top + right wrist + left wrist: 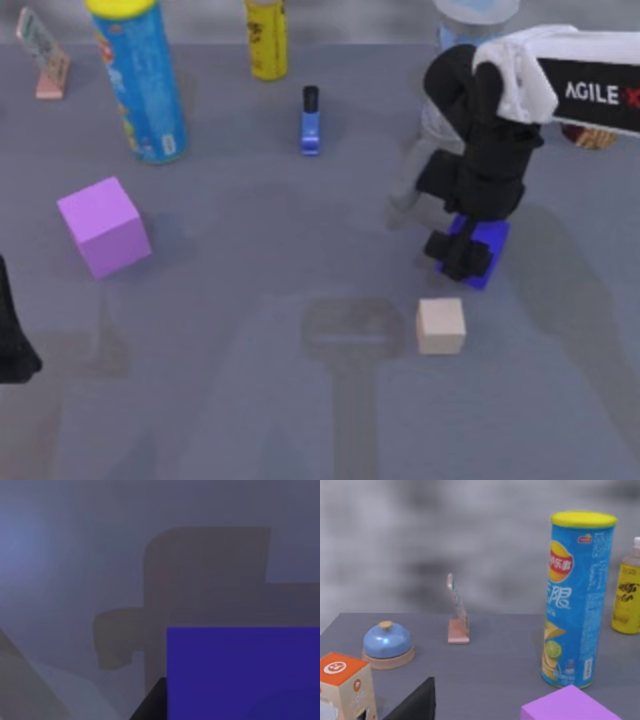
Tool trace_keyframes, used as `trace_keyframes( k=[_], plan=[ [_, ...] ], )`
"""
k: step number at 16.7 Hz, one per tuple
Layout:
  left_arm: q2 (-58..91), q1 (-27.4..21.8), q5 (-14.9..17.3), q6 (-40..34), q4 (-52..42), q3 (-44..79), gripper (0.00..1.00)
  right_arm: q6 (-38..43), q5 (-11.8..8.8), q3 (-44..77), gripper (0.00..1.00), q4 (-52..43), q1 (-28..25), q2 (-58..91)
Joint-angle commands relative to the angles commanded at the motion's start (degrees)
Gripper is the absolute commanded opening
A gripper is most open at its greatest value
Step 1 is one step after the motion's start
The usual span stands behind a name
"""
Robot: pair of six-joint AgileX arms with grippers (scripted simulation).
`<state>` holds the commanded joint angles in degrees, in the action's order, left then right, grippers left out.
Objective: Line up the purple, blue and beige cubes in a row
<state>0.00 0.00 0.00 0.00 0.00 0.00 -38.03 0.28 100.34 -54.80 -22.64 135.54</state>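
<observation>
My right gripper [460,255] hangs over the deep blue cube [490,243] right of the table's middle and is shut on it. In the right wrist view one dark finger [152,705] lies against the side of the blue cube [240,670], with its shadow on the table behind. The small beige cube [441,325] rests just in front of the gripper, apart from it. The large light purple cube [103,225] sits turned at the left, and the left wrist view shows the purple cube's [570,705] top corner. My left gripper [12,345] is parked at the left edge, open, one finger [417,702] showing.
Along the back stand a blue chips can [140,80], a yellow bottle [267,38], a small blue bottle with a black cap [311,122] and a pink phone stand [45,60]. A blue bell [387,644] and an orange box [342,685] show in the left wrist view.
</observation>
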Motion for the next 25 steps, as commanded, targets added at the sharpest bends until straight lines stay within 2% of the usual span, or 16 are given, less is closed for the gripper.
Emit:
trace_keyframes(
  k=[5, 12, 18, 21, 25],
  plan=[
    [0.0, 0.0, 0.0, 0.0, 0.0, 0.0, 1.00, 0.5, -0.5, 0.8, 0.00, -1.6, -0.1, -1.4],
    [0.0, 0.0, 0.0, 0.0, 0.0, 0.0, 1.00, 0.3, -0.5, 8.8, 0.00, -13.3, -0.7, -4.9],
    [0.0, 0.0, 0.0, 0.0, 0.0, 0.0, 1.00, 0.3, -0.5, 9.3, 0.00, -14.0, -0.6, -5.1],
    [0.0, 0.0, 0.0, 0.0, 0.0, 0.0, 1.00, -1.9, -0.5, 8.9, 0.00, -14.5, -4.6, -5.9],
    [0.0, 0.0, 0.0, 0.0, 0.0, 0.0, 1.00, -7.0, -0.6, 7.4, 0.00, -15.4, -15.0, -8.1]
  ],
)
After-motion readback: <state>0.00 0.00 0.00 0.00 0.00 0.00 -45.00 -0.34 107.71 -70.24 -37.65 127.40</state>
